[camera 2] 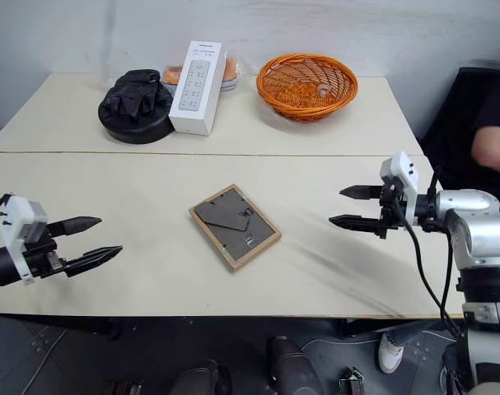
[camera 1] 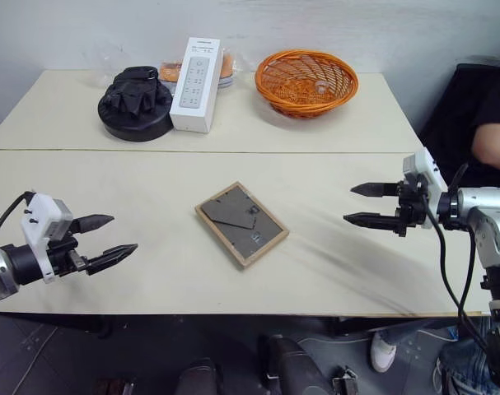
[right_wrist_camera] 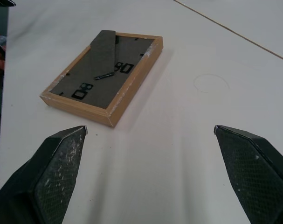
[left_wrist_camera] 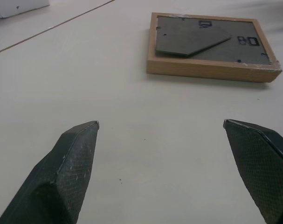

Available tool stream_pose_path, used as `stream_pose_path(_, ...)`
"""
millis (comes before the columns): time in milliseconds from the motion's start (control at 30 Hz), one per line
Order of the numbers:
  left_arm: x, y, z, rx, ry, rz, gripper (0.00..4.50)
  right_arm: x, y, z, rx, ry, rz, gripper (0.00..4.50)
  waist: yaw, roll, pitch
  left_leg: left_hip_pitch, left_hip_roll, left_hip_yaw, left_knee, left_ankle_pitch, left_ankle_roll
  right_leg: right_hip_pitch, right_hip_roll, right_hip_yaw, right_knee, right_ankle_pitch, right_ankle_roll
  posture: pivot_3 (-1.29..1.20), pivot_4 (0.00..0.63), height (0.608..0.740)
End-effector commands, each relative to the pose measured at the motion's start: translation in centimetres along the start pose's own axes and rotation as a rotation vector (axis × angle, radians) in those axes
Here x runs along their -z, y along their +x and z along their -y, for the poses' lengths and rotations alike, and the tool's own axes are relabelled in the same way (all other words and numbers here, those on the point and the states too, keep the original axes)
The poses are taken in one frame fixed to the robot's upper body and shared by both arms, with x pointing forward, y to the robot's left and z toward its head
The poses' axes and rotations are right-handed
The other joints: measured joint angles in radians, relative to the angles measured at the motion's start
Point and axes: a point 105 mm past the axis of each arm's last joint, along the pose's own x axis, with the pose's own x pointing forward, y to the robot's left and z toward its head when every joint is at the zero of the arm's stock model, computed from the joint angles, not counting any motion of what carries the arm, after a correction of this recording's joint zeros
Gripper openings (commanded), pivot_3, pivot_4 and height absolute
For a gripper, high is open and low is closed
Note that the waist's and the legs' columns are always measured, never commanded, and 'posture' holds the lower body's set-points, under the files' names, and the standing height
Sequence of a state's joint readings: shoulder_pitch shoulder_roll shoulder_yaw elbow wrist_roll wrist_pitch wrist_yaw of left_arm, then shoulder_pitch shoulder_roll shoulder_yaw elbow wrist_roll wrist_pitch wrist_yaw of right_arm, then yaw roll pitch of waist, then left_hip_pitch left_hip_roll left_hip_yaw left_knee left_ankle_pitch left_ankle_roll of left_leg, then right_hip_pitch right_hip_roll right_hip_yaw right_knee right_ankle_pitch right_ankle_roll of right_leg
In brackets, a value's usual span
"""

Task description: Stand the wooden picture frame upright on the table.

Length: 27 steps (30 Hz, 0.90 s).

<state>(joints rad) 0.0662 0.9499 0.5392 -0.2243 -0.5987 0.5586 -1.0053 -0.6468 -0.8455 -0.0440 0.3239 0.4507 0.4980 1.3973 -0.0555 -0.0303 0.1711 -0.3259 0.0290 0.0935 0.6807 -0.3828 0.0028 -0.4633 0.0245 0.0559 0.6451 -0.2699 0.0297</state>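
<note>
Picture frame [camera 1: 241,224] lies flat, face down, mid-table [camera 1: 151,271], dark grey back up, stand folded against the back. It sits turned at an angle to the table edges, roughly centred between the two arms. Light wood border visible all round, with some pale scuffs on the edge in the wrist views. Not upright yet.

Left gripper [camera 1: 108,239] hovers over the near left part of the table, fingers spread wide, nothing between them, pointing toward the frame. Well apart from it.

Right gripper [camera 1: 363,204] hovers over the right side of the table, also spread wide and empty, pointing in toward the frame. Also well apart, no contact.

Both wrist views look along the spread fingers at the frame's back: hanging hardware and the folded stand are clear, with bare tabletop between fingertips and frame.

Far side of the table, across the seam line: black round object [camera 1: 136,104] with a lumpy top at the left, white box [camera 1: 196,84] printed with a power-strip picture touching it on its right side, some orange packets [camera 1: 226,66] behind the box, orange wicker basket [camera 1: 306,82] further right with a small item inside, can't tell what.

Person's arm [camera 1: 490,136] in a dark sleeve at the right edge, off the table.
</note>
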Motion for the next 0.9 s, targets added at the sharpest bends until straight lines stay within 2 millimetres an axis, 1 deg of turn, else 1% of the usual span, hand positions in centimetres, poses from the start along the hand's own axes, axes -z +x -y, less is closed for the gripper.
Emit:
stream_pose_path(33,-1.0,-0.3,0.3,0.014,0.055,0.009,4.5,-0.7,0.2,-0.1,-0.016,-0.032,0.009,4.49,0.001,0.0,0.0,-0.001,0.0,0.0,0.0,0.0,0.0,-0.001,0.0,0.0,0.0,0.0,0.0,0.0,0.15,0.74)
stream_pose_path(200,-0.5,0.7,0.9,0.001,0.04,-0.001,4.5,-0.7,1.2,0.2,0.017,-0.065,0.011,4.49,0.001,0.0,0.0,-0.002,0.0,-0.001,0.0,0.0,0.0,-0.001,-0.001,-0.001,-0.001,0.0,0.0,0.0,0.15,0.74)
stream_pose_path(333,0.6,2.5,2.0,0.055,0.078,-0.056,4.5,-0.7,2.7,0.7,0.065,-0.117,-0.004,4.49,-0.001,0.0,0.0,-0.002,0.0,-0.001,0.0,0.0,0.0,-0.001,-0.001,-0.001,0.0,0.0,0.0,0.0,0.15,0.74)
stream_pose_path(367,1.0,3.1,2.3,0.077,0.098,-0.078,4.5,-0.7,3.2,0.9,0.075,-0.127,-0.009,4.31,-0.002,0.0,0.0,-0.002,0.0,-0.001,0.0,0.0,0.0,-0.001,-0.001,-0.001,0.0,0.0,0.0,0.0,0.15,0.74)
stream_pose_path(467,2.7,5.5,2.9,0.167,0.17,-0.163,3.93,-0.3,5.4,1.2,0.083,-0.191,-0.043,3.6,-0.003,0.0,0.0,-0.001,0.0,0.0,0.001,0.0,-0.001,-0.001,-0.001,0.0,0.002,0.0,0.0,0.0,0.15,0.74)
stream_pose_path(500,3.0,6.0,2.9,0.181,0.189,-0.178,3.62,-0.2,5.9,1.3,0.082,-0.202,-0.049,3.25,-0.003,0.0,0.0,0.0,-0.001,0.0,0.001,0.001,-0.001,-0.001,-0.001,0.0,0.002,0.0,0.0,0.0,0.15,0.74)
stream_pose_path(533,3.1,7.0,2.6,0.191,0.206,-0.18,3.3,0.0,6.8,1.3,0.078,-0.219,-0.062,2.91,-0.003,0.0,0.0,0.0,-0.001,0.0,0.001,0.001,-0.001,-0.001,-0.001,0.0,0.003,0.0,0.0,0.0,0.15,0.74)
stream_pose_path(600,3.1,8.4,2.0,0.206,0.223,-0.177,2.65,0.4,8.0,1.4,0.074,-0.236,-0.08,2.16,-0.002,0.001,0.0,0.0,-0.001,0.0,0.001,0.001,-0.002,-0.001,-0.001,0.0,0.003,0.0,0.0,0.0,0.15,0.74)
stream_pose_path(633,3.0,9.1,1.9,0.216,0.236,-0.178,2.4,0.6,8.7,1.3,0.064,-0.251,-0.093,1.88,-0.002,0.001,0.0,-0.001,-0.001,0.0,0.001,0.001,-0.002,-0.001,-0.001,0.0,0.003,0.0,0.0,0.0,0.15,0.74)
stream_pose_path(667,3.0,9.5,1.7,0.224,0.246,-0.179,2.05,0.7,9.1,1.3,0.058,-0.26,-0.101,1.5,-0.002,0.001,0.0,-0.002,-0.001,0.0,0.001,0.001,-0.002,-0.002,-0.001,0.0,0.003,0.0,0.0,0.0,0.15,0.74)
stream_pose_path(733,2.7,10.8,1.7,0.262,0.266,-0.169,1.46,1.3,10.6,1.0,0.036,-0.292,-0.124,0.86,-0.002,0.001,0.0,-0.003,0.0,0.0,0.002,0.003,-0.005,-0.003,-0.001,-0.001,0.003,0.0,0.0,0.0,0.15,0.74)
stream_pose_path(800,2.4,11.7,1.8,0.287,0.265,-0.151,0.85,1.7,11.6,0.8,0.028,-0.307,-0.133,0.18,-0.005,0.001,0.0,-0.005,0.0,0.001,0.002,0.003,-0.005,-0.004,-0.001,-0.001,0.003,0.0,0.0,0.0,0.15,0.74)
stream_pose_path(833,2.2,12.2,1.9,0.301,0.258,-0.14,0.55,1.8,12.0,0.7,0.02,-0.31,-0.135,0.0,-0.005,0.001,0.0,-0.006,0.0,0.001,0.002,0.003,-0.005,-0.005,-0.001,-0.001,0.005,0.001,0.001,0.0,0.15,0.74)
stream_pose_path(900,1.7,13.2,1.8,0.308,0.252,-0.127,0.05,2.2,12.6,-0.1,-0.014,-0.308,-0.14,0.0,-0.004,0.0,0.0,-0.009,0.0,0.001,0.003,0.003,-0.005,-0.008,-0.001,0.0,0.006,0.001,0.001,0.0,0.15,0.74)
